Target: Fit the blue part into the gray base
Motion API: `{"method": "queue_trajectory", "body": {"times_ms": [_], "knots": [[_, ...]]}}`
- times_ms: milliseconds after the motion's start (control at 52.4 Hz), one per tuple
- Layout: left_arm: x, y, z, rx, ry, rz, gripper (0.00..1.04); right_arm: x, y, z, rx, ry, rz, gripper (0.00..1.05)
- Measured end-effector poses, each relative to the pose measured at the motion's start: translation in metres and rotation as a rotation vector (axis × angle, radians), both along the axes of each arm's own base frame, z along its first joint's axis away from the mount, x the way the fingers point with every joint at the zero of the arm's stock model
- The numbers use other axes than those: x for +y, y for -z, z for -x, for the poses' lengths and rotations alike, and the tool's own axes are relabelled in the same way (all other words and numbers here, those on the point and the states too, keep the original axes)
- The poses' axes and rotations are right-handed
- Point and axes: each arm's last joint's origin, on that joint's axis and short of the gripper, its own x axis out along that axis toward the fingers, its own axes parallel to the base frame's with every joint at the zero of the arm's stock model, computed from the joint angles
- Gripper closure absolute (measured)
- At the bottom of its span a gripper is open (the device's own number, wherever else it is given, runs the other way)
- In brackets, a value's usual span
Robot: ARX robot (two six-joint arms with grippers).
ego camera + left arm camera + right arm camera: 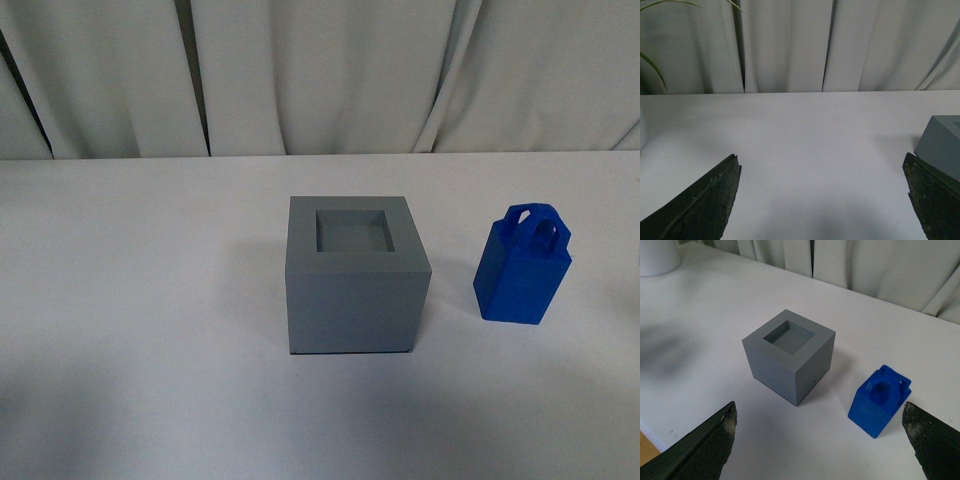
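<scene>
The gray base (356, 280) stands on the white table near the middle, its square recess facing up and empty. The blue part (523, 265) stands upright on the table to its right, apart from it, loop handle on top. Neither arm shows in the front view. In the right wrist view my right gripper (820, 412) is open and empty, above the table, with the gray base (790, 355) and blue part (879, 400) ahead of it. In the left wrist view my left gripper (822, 165) is open and empty over bare table, with a corner of the gray base (941, 145) beside one finger.
White curtains (320, 70) hang behind the table's far edge. A white rounded object (657, 255) stands at a far corner of the table in the right wrist view. Green plant leaves (652, 65) show at the edge of the left wrist view.
</scene>
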Motion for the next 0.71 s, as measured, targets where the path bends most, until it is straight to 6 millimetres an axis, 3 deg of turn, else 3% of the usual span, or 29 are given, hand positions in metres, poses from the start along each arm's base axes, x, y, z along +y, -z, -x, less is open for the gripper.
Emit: {"method": "queue_trajectory", "body": {"times_ms": [210, 306, 707], "knots": [[0.000, 0.000, 0.000, 0.000, 0.001, 0.000, 0.06, 0.019, -0.039, -0.071, 0.039, -0.135, 0.198, 0.07], [0.000, 0.000, 0.000, 0.000, 0.000, 0.000, 0.06, 0.025, -0.049, -0.094, 0.083, -0.202, 0.287, 0.07], [0.000, 0.000, 0.000, 0.000, 0.000, 0.000, 0.06, 0.038, -0.055, -0.153, 0.184, -0.442, 0.666, 0.07]]}}
